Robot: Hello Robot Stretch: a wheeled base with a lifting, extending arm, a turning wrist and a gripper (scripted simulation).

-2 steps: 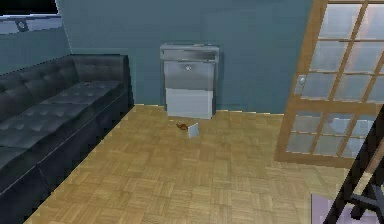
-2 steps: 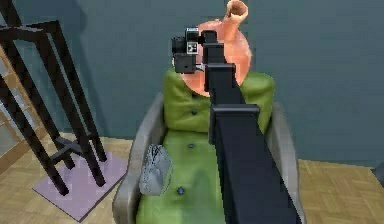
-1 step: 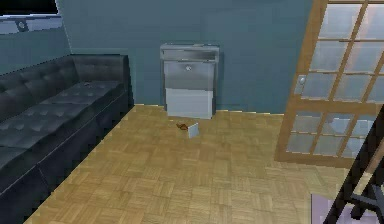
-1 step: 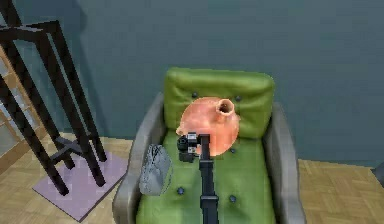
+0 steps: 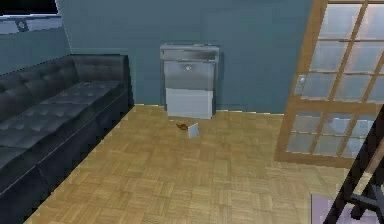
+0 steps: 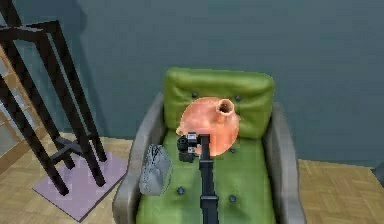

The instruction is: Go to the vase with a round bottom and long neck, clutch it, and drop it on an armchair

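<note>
Jaws lie low-left of the orange vase (image 6: 212, 125), armchair (image 6: 250, 185) behind; cannot tell their state

Orange vase (image 6: 206, 122) — green armchair (image 6: 256, 100) — black tufted sofa (image 5: 50, 105).

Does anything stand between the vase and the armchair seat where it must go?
Nothing visible does. The orange vase shows at the gripper, in front of the green armchair. A grey cushion lies at the seat's left edge in the arm side view, beside the vase.
</note>
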